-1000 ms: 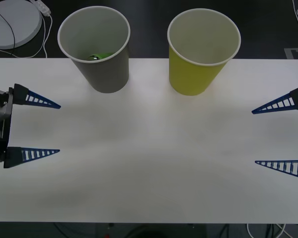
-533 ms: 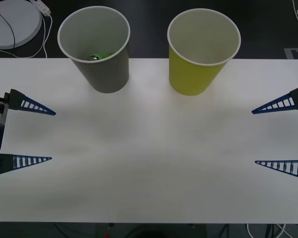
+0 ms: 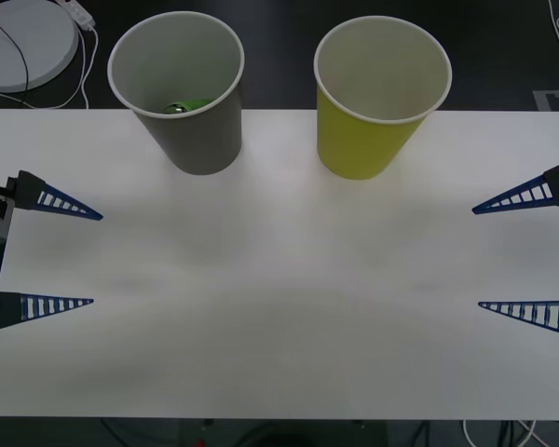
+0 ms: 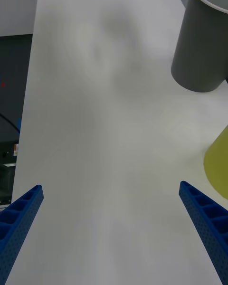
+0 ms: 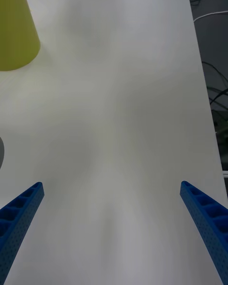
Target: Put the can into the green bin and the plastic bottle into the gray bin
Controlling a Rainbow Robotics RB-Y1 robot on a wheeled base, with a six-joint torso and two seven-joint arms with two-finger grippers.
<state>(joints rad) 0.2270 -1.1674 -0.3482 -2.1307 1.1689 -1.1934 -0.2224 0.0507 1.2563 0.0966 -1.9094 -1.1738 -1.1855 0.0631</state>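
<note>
The gray bin [image 3: 197, 140] stands at the back left of the white table [image 3: 279, 335], and a bit of the green plastic bottle [image 3: 188, 106] shows at its bottom. To its right stands the green bin [image 3: 365, 144], whose inside looks white; the can is hidden. My left gripper [image 3: 97, 259] is open and holds nothing at the table's left edge. My right gripper [image 3: 476, 258] is open and holds nothing at the right edge. The right wrist view shows the gray bin [image 4: 199, 47] and the green bin [image 4: 219, 164] off to one side of the open right gripper [image 4: 110, 186]. The left wrist view has the green bin [image 5: 14, 28] beyond the open left gripper [image 5: 111, 184].
A round white disc [image 3: 23, 42] with a cable lies on the dark floor behind the table's back left corner. More cables [image 3: 508, 433] hang off the near right corner. Bare table surface stretches between the two grippers.
My left gripper has drawn back toward the table's left edge and a little toward the near side. The right gripper and both bins have not moved.
</note>
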